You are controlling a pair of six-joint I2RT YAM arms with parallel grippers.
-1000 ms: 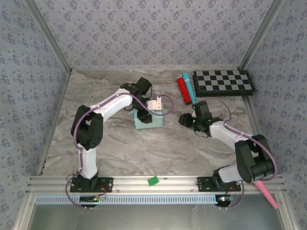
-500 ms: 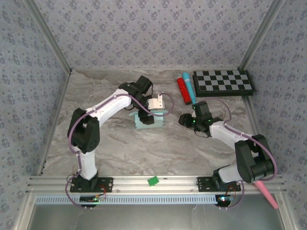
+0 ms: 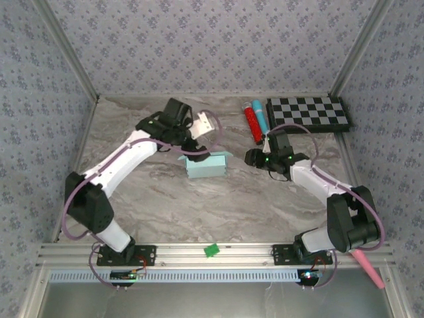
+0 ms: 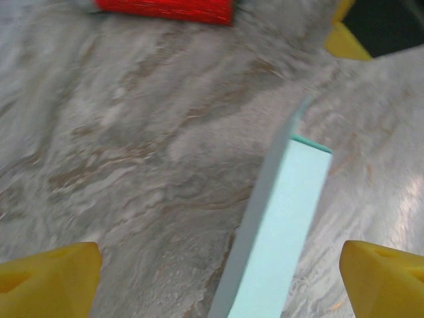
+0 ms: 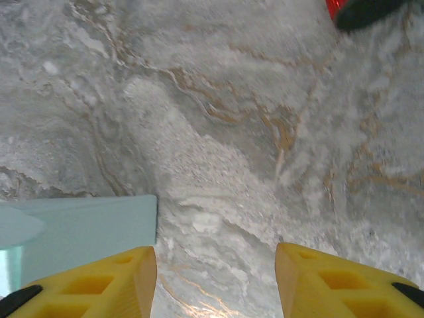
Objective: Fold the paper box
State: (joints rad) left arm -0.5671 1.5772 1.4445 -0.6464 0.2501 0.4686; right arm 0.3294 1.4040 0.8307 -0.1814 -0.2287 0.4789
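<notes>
– On the marble table (image 3: 159,199), near its middle, sits the paper box (image 3: 207,165), pale aqua and already in a small rectangular shape. Where is the left gripper (image 3: 207,123) relative to it?

– From above, it is just past the box's far side, toward the back wall, and not touching the card. In the left wrist view its yellow fingertips (image 4: 50,275) stand far apart at the bottom corners. The box (image 4: 285,225) lies beyond and between them, nearer the right one, with bare marble on either side. The jaws are spread wide and hold nothing.

– And the right gripper (image 3: 254,158)?

– It is to the box's right, with a strip of bare table between them. In its own camera, the two yellow fingers (image 5: 86,278) are parted with only marble in the gap. A corner of the box (image 5: 86,225) shows just beyond the left finger, outside the gap. That gripper is parted too, and empty.

– What is nearby?

– A red tube (image 3: 252,124) and a checkerboard (image 3: 308,114), both well behind.
</notes>
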